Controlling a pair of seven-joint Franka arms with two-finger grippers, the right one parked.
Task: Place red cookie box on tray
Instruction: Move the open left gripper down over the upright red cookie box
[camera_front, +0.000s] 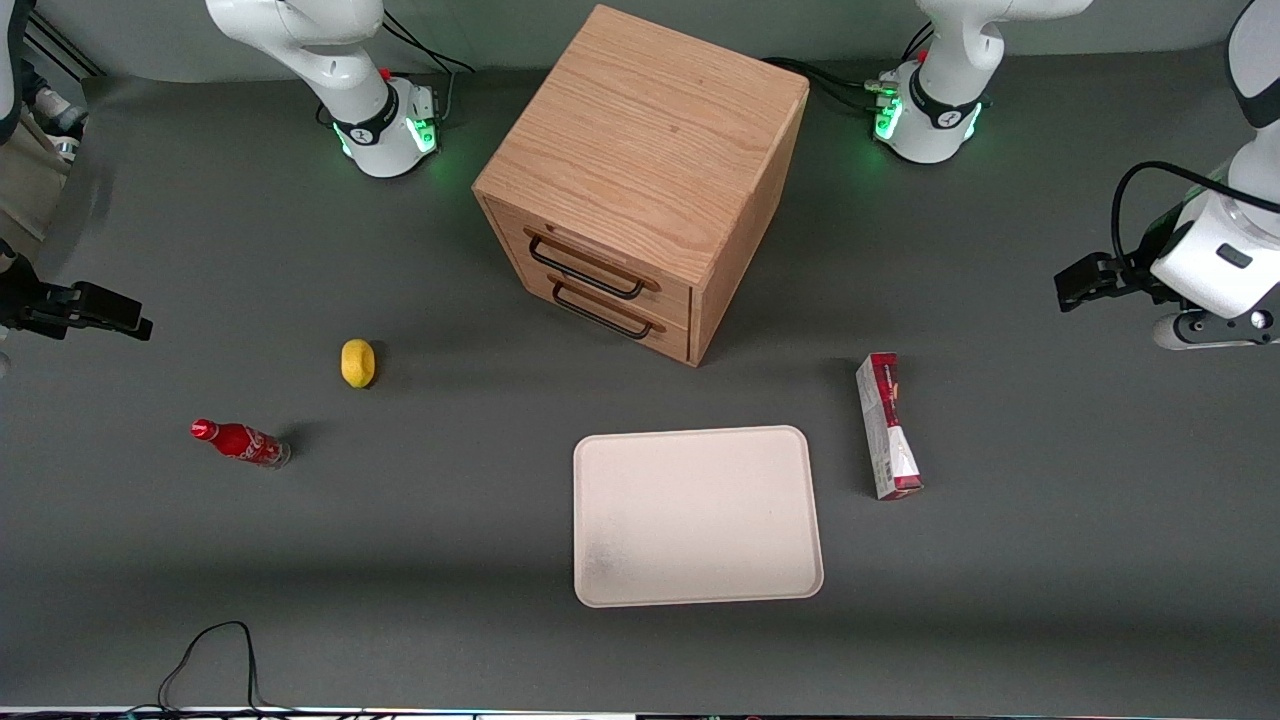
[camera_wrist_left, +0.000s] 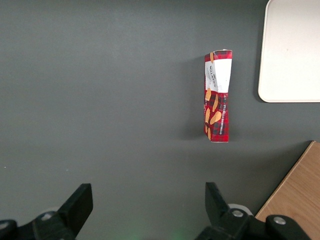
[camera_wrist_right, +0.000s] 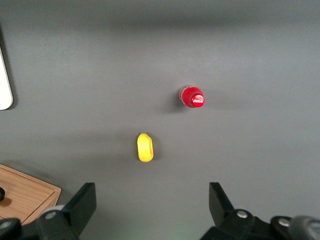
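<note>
gripper (camera_wrist_left: 146, 210): fingers spread wide, holding nothing, well apart from the box
red cookie box (camera_front: 887, 427): on table, just beside tray (camera_front: 697, 516)

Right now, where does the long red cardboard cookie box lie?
In the front view the long red cardboard cookie box lies on the grey table beside the cream-white rectangular tray, toward the working arm's end. The open pincer hangs above the table, apart from it.

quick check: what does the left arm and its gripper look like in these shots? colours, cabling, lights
The left arm is glossy white with black joint bands. A black cable loops over its wrist. The base glows green. The gripper, out at the working arm's end of the table, is matte black with two blocky fingers, spread open.
</note>
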